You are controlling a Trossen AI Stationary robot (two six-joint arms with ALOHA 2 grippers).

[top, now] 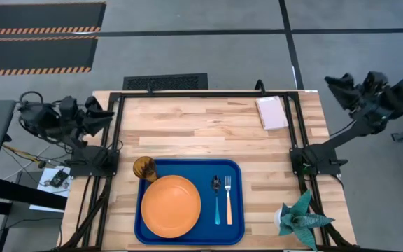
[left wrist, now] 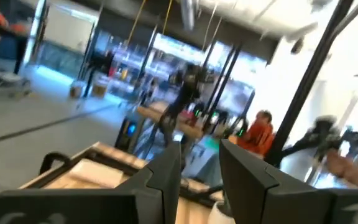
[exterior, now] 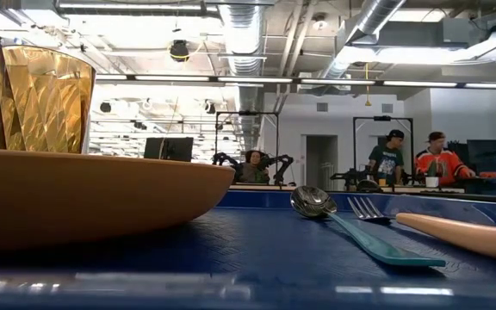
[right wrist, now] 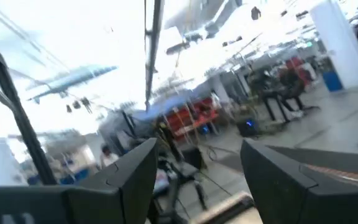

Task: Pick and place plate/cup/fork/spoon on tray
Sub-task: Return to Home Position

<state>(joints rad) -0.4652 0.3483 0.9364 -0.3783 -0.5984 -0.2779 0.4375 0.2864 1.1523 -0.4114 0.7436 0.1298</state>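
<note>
**Tableware seen on the tray; both grippers empty at the table's far sides**

At the front edge of the table the tray [top: 206, 224] is found, with its long side along that edge. The plate [top: 171, 205] is seen lying flat in its left half. To the right of the plate the spoon [top: 216, 199] and the fork [top: 228, 199] are laid side by side, the spoon on the left, close but not touching, and both handles are pointed to the front edge. The cup [top: 145, 169] is stood upright at the far left corner of the tray, just behind the plate; whether its base is fully inside the rim cannot be told.

A small spiky green plant [top: 299, 218] is seen on the wood near the front right, apart from the tray; a pinkish-white block [top: 271, 113] is laid near the far edge, well apart from the tray.

The left gripper [left wrist: 199, 158] is held clear of the tabletop at the far left of the table; its fingers are parted by a narrow gap and nothing is gripped. The right gripper [right wrist: 197, 155] is held just outside the far right corner; its fingers are parted widely and nothing is gripped either.

In the room beyond, a person in an orange top [exterior: 438, 160] is seen standing.
</note>
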